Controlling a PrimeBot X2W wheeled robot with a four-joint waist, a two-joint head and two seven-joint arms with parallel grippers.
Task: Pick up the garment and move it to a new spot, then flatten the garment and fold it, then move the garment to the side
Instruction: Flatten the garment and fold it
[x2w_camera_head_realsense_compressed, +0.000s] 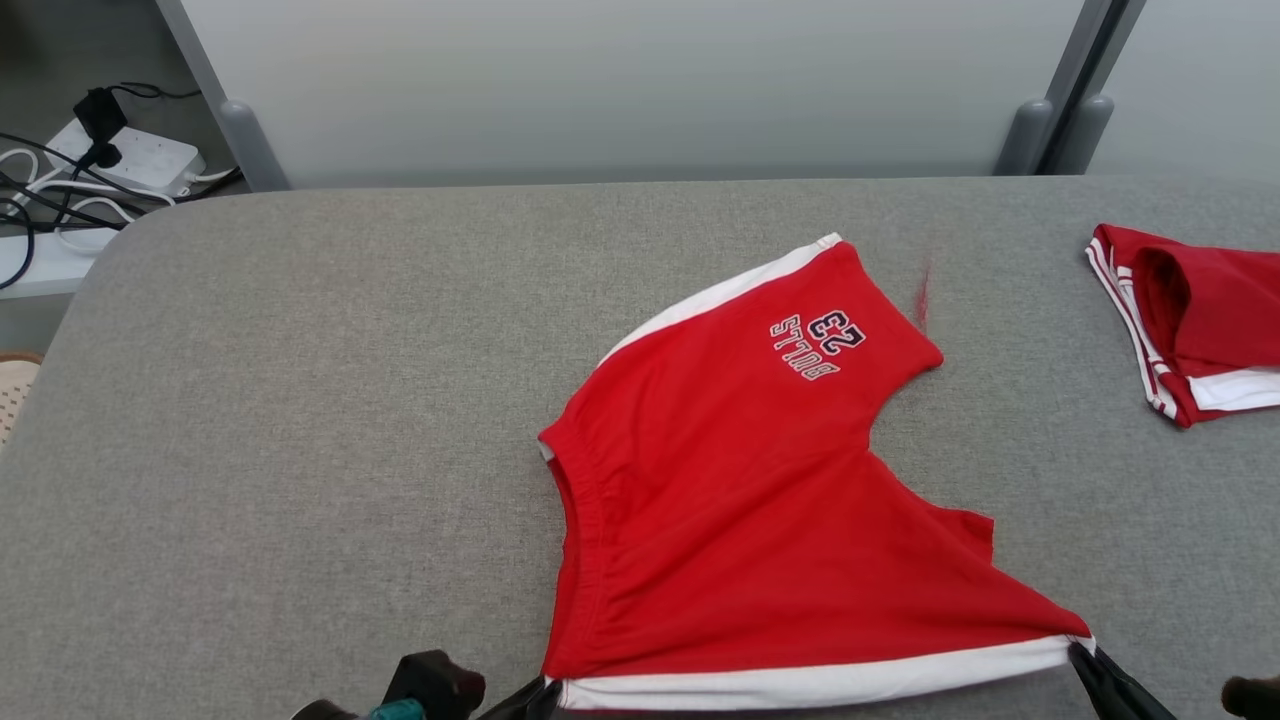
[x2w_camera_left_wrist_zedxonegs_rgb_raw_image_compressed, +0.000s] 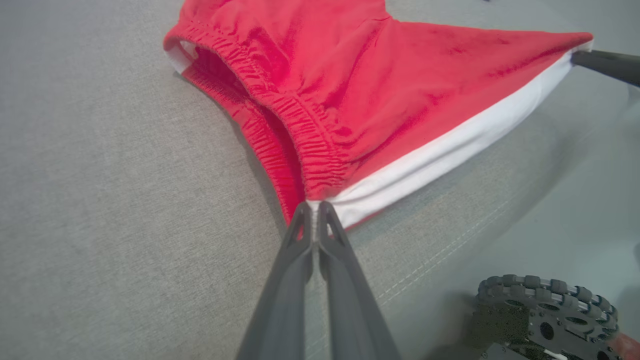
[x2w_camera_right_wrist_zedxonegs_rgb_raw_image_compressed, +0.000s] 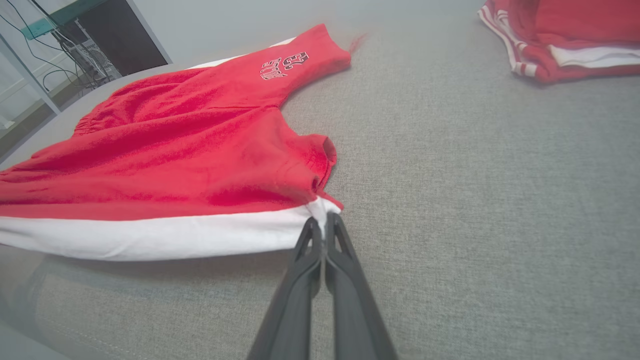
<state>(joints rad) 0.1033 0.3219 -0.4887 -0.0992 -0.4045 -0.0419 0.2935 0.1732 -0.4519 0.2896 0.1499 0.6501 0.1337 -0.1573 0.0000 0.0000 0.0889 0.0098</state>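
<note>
Pinching the white stripe (x2w_camera_head_realsense_compressed: 800, 683) of the red shorts (x2w_camera_head_realsense_compressed: 740, 520) at the near edge of the bench (x2w_camera_head_realsense_compressed: 300, 400), one corner each, the left gripper (x2w_camera_left_wrist_zedxonegs_rgb_raw_image_compressed: 314, 207) and right gripper (x2w_camera_right_wrist_zedxonegs_rgb_raw_image_compressed: 324, 220) seem to be starting to fold them; next, both must move evenly together.

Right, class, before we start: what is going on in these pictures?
A robot has red shorts pinched at both ends of the near white stripe: left gripper at the waistband, right gripper at the leg hem. The shorts lie spread on the grey table, not yet folded. Another red garment lies to the right.
</note>
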